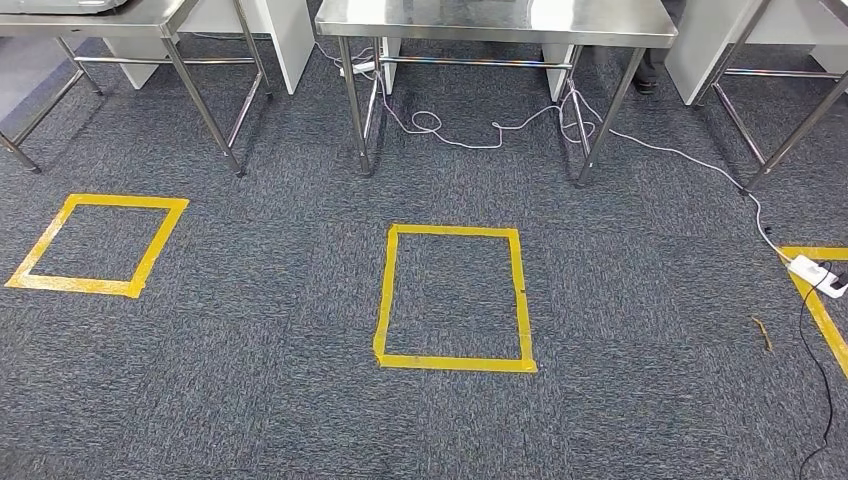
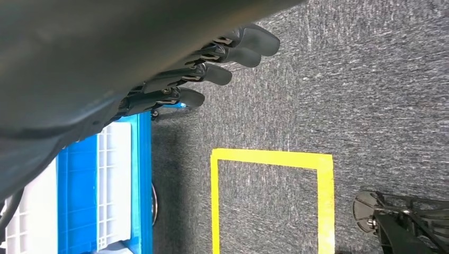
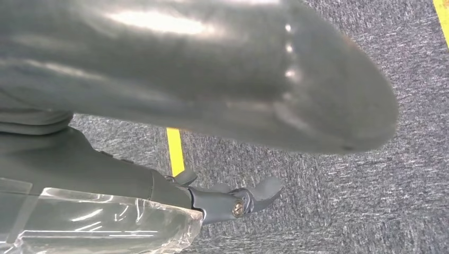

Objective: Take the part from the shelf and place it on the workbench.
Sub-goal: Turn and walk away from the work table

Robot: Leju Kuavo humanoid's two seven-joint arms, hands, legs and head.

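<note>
Facing open carpet [image 1: 250, 330] around a taped square [image 1: 455, 298], tables [image 1: 495, 20] beyond.
My left hand [image 2: 212, 63] is hanging, fingers straight; my right hand [image 3: 233, 203] is empty.

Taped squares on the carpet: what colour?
Yellow tape, on dark grey carpet; clearest in the head view.

floor: grey carpet [image 1: 250, 400] | on it: yellow tape square [image 1: 455, 298]; another yellow square [image 1: 98, 244]; white cord [image 1: 480, 135]; white plug box [image 1: 815, 272]; metal tables [image 1: 495, 25]
</note>
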